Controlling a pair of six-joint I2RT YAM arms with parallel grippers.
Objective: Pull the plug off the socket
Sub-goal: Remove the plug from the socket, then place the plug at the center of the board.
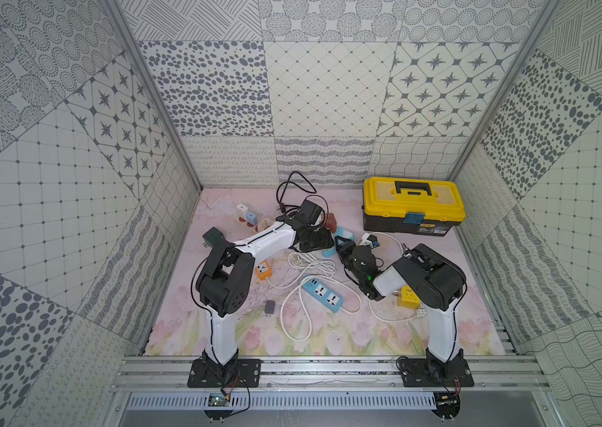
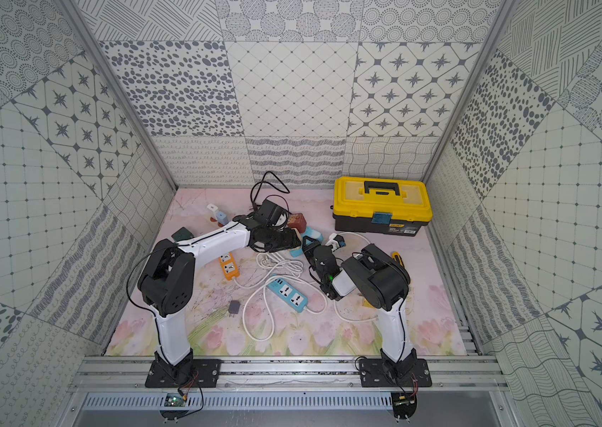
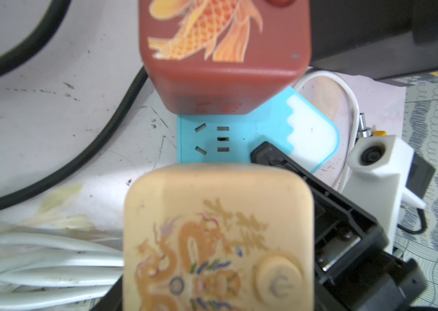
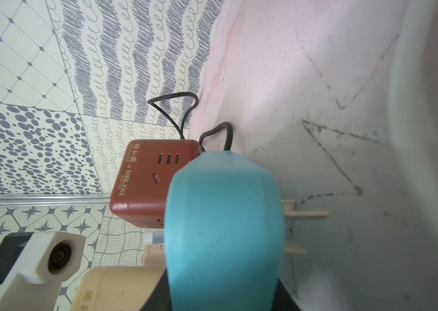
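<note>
A light-blue plug (image 4: 223, 229) with a white end (image 3: 309, 137) is held by my right gripper (image 1: 340, 242), which is shut on it. Its brass prongs (image 4: 306, 214) stick out bare towards the pink mat. One black right finger (image 3: 274, 159) lies on the plug's face. A cream cube socket (image 3: 217, 237) with a dragon print fills the left wrist view; my left gripper (image 1: 319, 240) is shut on it, its fingers hidden. The cream cube (image 4: 115, 288) sits beside the blue plug; I cannot tell whether they touch. A red-brown cube socket (image 3: 223, 53) stands just behind.
A yellow toolbox (image 1: 414, 203) stands at the back right. A blue power strip (image 1: 321, 292), an orange strip (image 1: 263, 269) and looped white cables (image 1: 310, 264) lie mid-mat. A black cable (image 1: 292, 188) curls at the back. A green adapter (image 1: 212, 236) lies left.
</note>
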